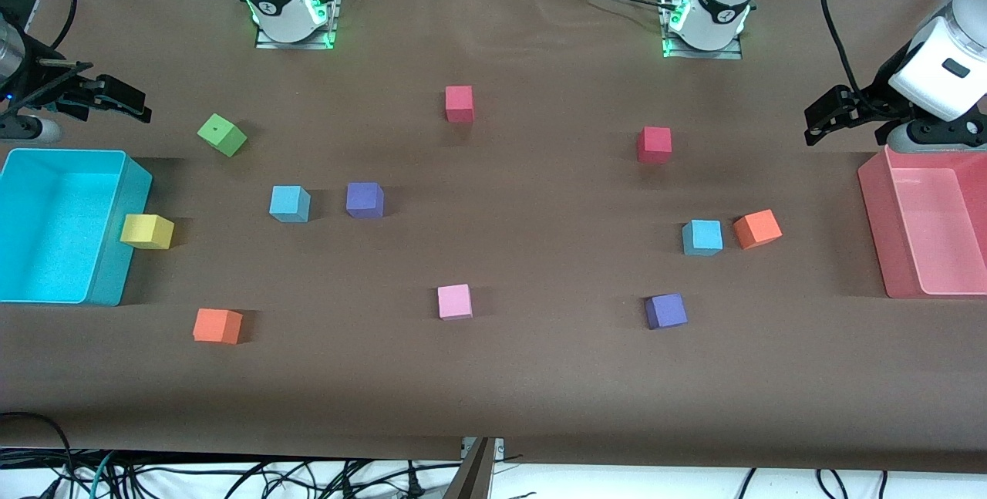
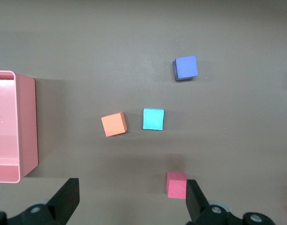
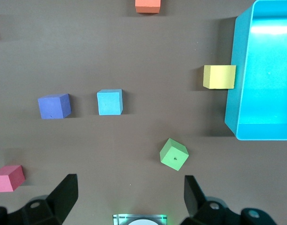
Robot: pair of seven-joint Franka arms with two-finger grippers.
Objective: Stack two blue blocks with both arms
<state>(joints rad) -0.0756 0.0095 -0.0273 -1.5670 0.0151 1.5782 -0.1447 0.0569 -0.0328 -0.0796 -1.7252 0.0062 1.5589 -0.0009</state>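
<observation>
With both the left gripper (image 2: 129,199) and right gripper (image 3: 129,197) spread apart and empty, centre each squarely over its blue block (image 1: 702,237) (image 1: 290,203) before descending.

A robotics lab is showing here: two bolted arm bases (image 1: 291,17) sitting at the frame's top, loose cables (image 1: 231,476) trailing along the bottom.

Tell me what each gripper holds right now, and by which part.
Nothing is held. The left gripper is open above the table near the pink bin; the right gripper is open near the cyan bin. Both blue blocks lie untouched.
</observation>
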